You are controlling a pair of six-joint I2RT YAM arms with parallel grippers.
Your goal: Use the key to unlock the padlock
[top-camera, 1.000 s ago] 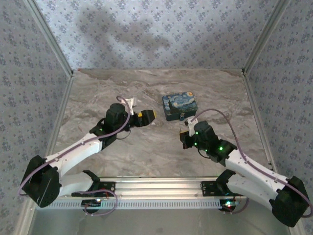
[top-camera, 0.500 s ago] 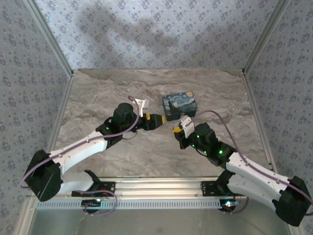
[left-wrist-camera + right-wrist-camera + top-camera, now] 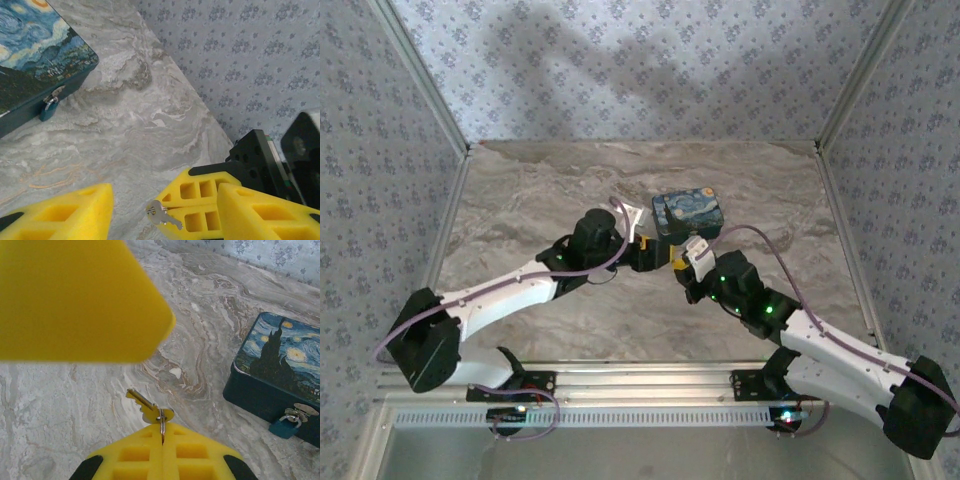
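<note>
Two yellow fingers of the right gripper [image 3: 161, 434], moulded with square hollow cells, press flat together on the ring of the key [image 3: 144, 406]. Its thin toothed metal blade pokes toward 10 o'clock. The left gripper [image 3: 161, 200] stands wide, one blocky finger at 9 and one at 3 o'clock of that pinch. One left finger [image 3: 75, 300] blurs across the right wrist view's 10 o'clock corner. The padlock [image 3: 283, 428], small and blue with a bright shackle, hangs from the hasp of the glossy painted box [image 3: 280, 357], at 4 o'clock from the key, on the veined marble tabletop [image 3: 50, 405].

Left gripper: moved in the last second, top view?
Yes. The left gripper moved right, from well left of the painted box to just off its near-left corner, beside the right gripper, which holds the key.
</note>
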